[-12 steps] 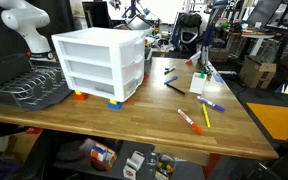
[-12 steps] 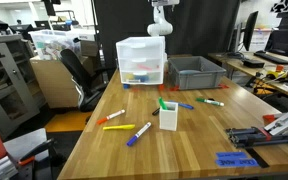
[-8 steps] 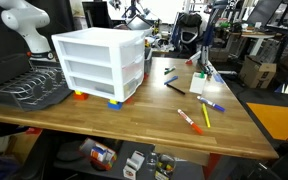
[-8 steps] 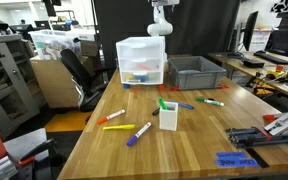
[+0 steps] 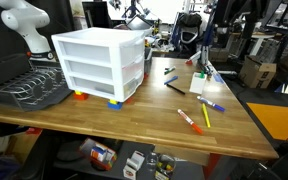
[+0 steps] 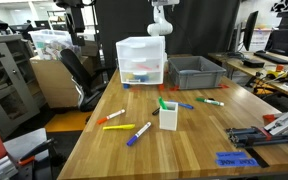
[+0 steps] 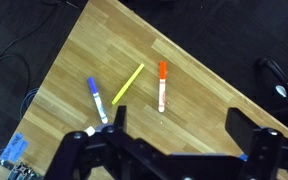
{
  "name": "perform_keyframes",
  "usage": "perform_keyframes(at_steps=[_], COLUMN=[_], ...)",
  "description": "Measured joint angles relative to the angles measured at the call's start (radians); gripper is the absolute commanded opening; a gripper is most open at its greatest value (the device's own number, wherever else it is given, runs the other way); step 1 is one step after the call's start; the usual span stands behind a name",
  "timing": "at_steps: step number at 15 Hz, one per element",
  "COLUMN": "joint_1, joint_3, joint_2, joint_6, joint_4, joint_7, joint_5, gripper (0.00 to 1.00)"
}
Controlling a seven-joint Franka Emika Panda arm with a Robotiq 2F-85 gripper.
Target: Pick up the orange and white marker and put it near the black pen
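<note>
The orange and white marker (image 7: 162, 86) lies on the wooden table near its edge, beside an all-yellow marker (image 7: 128, 83) and a purple-and-white marker (image 7: 97, 99). It shows in both exterior views (image 5: 189, 119) (image 6: 111, 118). The black pen (image 5: 175, 88) lies farther in, near a white cup (image 5: 199, 83); it is out of the wrist view. My gripper (image 7: 174, 135) is open and empty, high above the table, with the marker beyond its fingertips. The white arm (image 6: 161, 20) stands behind the drawers.
A white drawer unit (image 5: 97, 62) and a black dish rack (image 5: 29, 88) stand on the table. A grey bin (image 6: 196, 72) sits beside the drawers. A small blue pen (image 6: 184, 105) and a green-and-red marker (image 6: 212, 101) lie past the cup (image 6: 168, 116).
</note>
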Motion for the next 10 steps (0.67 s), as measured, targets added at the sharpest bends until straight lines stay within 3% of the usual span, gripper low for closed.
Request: perform_keyframes(at_steps=[5, 10], joint_1=[0.000, 0.000], joint_3=[-0.004, -0.002], joint_2=[0.116, 0.121], joint_6=[0.109, 0.117], joint_4=[-0.061, -0.060], joint_7=[0.128, 0.147], joint_5=[-0.027, -0.031], gripper=[1.00, 1.00])
